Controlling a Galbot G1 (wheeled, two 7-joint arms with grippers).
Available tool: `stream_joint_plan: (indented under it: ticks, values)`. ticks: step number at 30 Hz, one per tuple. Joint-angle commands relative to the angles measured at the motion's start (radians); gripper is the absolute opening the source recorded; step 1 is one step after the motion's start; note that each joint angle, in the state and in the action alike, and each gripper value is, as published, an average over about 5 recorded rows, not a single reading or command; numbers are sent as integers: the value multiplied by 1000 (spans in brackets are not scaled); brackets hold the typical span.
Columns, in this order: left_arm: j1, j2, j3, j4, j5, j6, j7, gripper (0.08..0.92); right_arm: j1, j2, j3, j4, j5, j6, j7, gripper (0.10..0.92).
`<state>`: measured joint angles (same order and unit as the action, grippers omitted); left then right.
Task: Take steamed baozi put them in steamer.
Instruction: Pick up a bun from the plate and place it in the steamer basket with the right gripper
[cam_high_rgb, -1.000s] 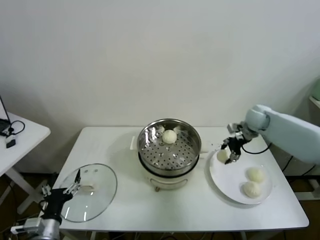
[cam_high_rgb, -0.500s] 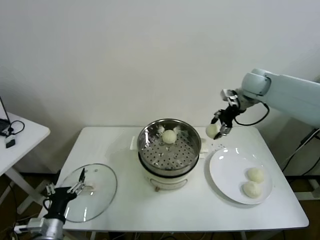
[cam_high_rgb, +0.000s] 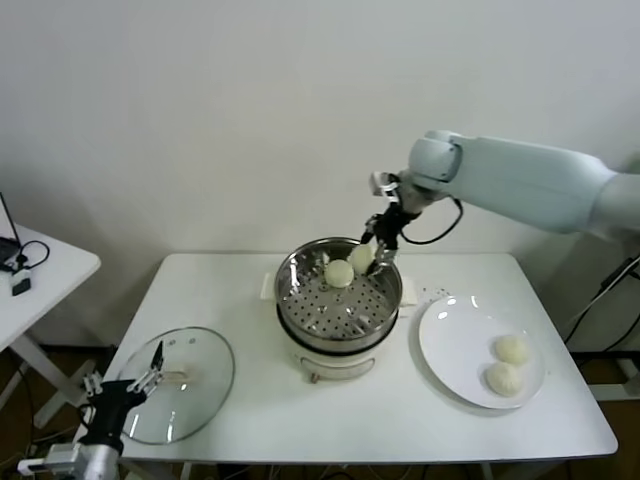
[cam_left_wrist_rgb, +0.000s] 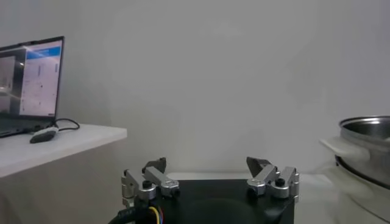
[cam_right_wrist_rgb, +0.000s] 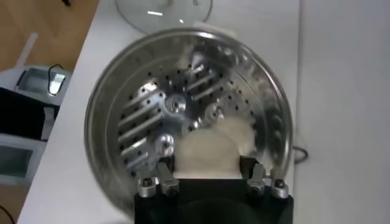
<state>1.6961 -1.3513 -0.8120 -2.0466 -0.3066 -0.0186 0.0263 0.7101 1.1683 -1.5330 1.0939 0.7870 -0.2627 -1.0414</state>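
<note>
a cream-white baozi (cam_high_rgb: 362, 256) is pinched between the fingers of the right gripper (cam_high_rgb: 366, 258), hanging just over the back rim of the steamer (cam_high_rgb: 338, 321); from the wrist camera the bun (cam_right_wrist_rgb: 209, 153) fills the gap between the two fingers, with the perforated steel floor below it. just beside the gripper, toward the robot's left, a second baozi (cam_high_rgb: 339, 272) already sits on the steamer floor. well off to the gripper's right and nearer the robot, two more buns (cam_high_rgb: 511, 348) (cam_high_rgb: 503, 377) lie on a white plate (cam_high_rgb: 450, 345). the left gripper (cam_high_rgb: 148, 368) (parked low at the table's near left corner) hovers with fingers spread by the glass lid (cam_high_rgb: 200, 388), nothing between them.
</note>
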Motion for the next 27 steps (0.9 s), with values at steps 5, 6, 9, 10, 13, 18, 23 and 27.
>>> stream_joint_plan:
  ticks: [5,6,9,10,13,18,23,27]
  values:
    - [3,-1,0,2,3,6,0,823,-187,214,75,-131,-30,-8,19,685]
    - [4,-1,-1,2,0,6,0,823,-193,221,78,-138,-32,-7,19,685]
    - [8,0,-2,6,-9,5,0,823,-204,234,82,-155,-39,-5,18,685]
    - [10,0,-2,7,-11,4,0,823,-207,237,83,-161,-43,-4,17,686]
    - [14,1,-2,10,-14,2,0,823,-217,242,89,-180,-58,-1,16,687]
    - [19,2,-3,12,-20,1,-1,823,-230,240,99,-201,-89,4,14,687]
    - [19,2,-3,14,-20,1,-1,823,-233,236,107,-207,-101,5,13,687]
    - [17,1,-2,14,-20,2,-1,823,-233,235,111,-211,-105,6,12,687]
